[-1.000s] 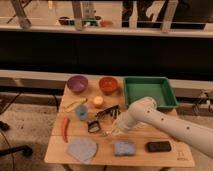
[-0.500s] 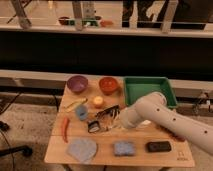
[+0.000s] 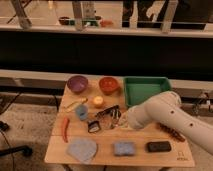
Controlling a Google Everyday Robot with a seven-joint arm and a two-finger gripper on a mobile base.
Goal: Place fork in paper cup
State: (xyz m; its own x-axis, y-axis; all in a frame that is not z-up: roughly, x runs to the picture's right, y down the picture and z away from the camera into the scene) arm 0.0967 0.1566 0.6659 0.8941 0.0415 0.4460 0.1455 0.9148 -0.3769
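The white arm (image 3: 170,117) reaches in from the right across the wooden table (image 3: 107,159), and the gripper (image 3: 119,119) is well above the middle of the tabletop, at the near-left corner of the green tray (image 3: 146,90). The arm's bulk covers most of it, and it is clenched shut, but I cannot tell whether it is grasping anything. The fork (image 3: 113,115) shows only as a thin pale glint in the small cluster of utensils seen in line with the gripper's tip, too indistinct to say whether it is touching the gripper. A dark utensil (image 3: 104,111) lies just to its left, and a small black piece (image 3: 93,126) lies a little nearer the front. Along the back edge stand a purple bowl (image 3: 77,83) and an orange bowl (image 3: 108,84), side by side and apart, with the tray to their right. In front of them an orange (image 3: 98,101) lies near a banana (image 3: 75,104) and a small blue object (image 3: 81,113). A red chili (image 3: 65,129) lies by the left edge. Along the front lie a grey cloth (image 3: 82,149), a blue sponge (image 3: 123,148) and a black block (image 3: 158,146), each apart from the next.
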